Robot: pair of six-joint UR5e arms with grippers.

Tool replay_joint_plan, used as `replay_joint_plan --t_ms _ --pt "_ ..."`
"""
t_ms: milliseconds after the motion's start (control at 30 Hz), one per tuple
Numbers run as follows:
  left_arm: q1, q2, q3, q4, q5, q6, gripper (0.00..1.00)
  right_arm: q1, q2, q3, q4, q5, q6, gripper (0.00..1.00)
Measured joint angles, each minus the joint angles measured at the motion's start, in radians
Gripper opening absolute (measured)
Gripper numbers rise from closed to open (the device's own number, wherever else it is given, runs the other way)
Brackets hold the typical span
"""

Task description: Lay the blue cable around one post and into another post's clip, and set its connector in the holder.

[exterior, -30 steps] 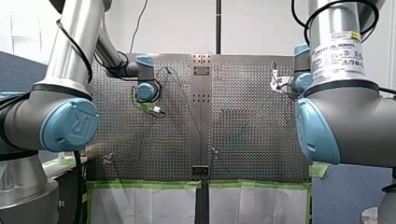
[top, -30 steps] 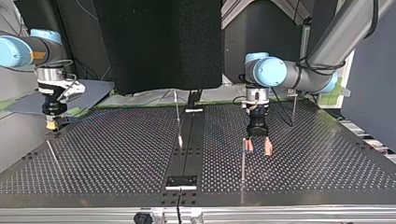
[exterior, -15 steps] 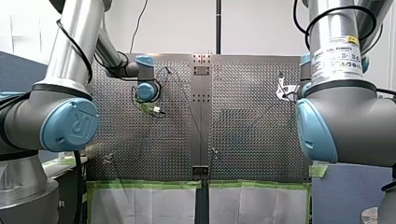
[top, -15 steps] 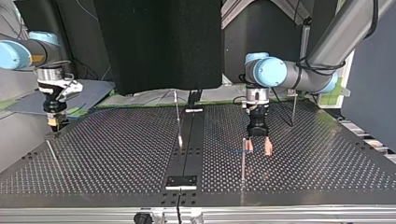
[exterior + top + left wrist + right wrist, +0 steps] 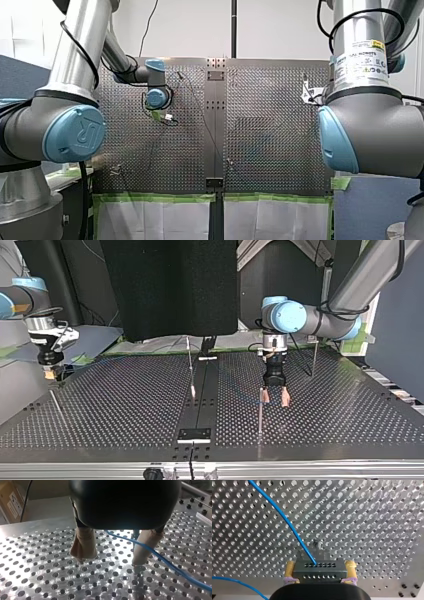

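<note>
The right wrist view shows my right gripper (image 5: 320,565) shut, yellow pads on both sides of a black connector (image 5: 319,572) with rows of holes. The blue cable (image 5: 283,517) leaves the connector and runs away over the perforated table. In the top view this gripper (image 5: 49,372) hangs above the table's far left corner. My left gripper (image 5: 274,398) stands open near the middle, beige pads just above the table, beside a thin post (image 5: 260,415). In the left wrist view the blue cable (image 5: 166,561) passes between the open fingers and across the right-hand one.
In the top view, thin posts stand at the centre (image 5: 190,367), far right (image 5: 314,357) and near left (image 5: 56,404). A dark holder plate (image 5: 195,435) lies on the central strip near the front edge. My arms' big joints fill both sides of the front view.
My right gripper has carried the connector toward the top view's left edge, drawing the blue cable along. My left gripper has stayed open in the same place.
</note>
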Motion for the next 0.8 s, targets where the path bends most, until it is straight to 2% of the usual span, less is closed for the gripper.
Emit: replay_joint_plan --t_ms 67,133,233,367,467,600,800 --pt "-0.001 0.000 0.000 0.000 0.004 -0.003 1.00 -0.006 0.003 -0.014 0.009 -0.002 -0.019 0.19" --pt "-0.004 0.000 0.000 -0.001 0.007 -0.005 1.00 -0.011 0.008 -0.027 0.011 -0.002 -0.031 0.19" --pt "-0.006 0.000 0.000 0.000 0.009 -0.006 1.00 -0.017 0.029 -0.048 0.014 -0.002 -0.048 0.19" --pt "-0.007 0.000 0.000 -0.001 0.009 0.005 1.00 -0.019 0.064 -0.063 0.011 0.013 -0.083 0.19" --pt "-0.008 0.000 0.000 -0.001 0.010 0.011 1.00 -0.020 0.072 -0.065 0.009 0.019 -0.094 0.19" --pt "-0.008 0.000 0.000 0.000 0.009 0.013 1.00 -0.017 0.080 -0.068 -0.003 0.016 -0.090 0.19" --pt "-0.007 -0.001 0.000 0.001 0.007 0.015 1.00 -0.014 0.084 -0.078 -0.036 -0.023 -0.052 0.19"
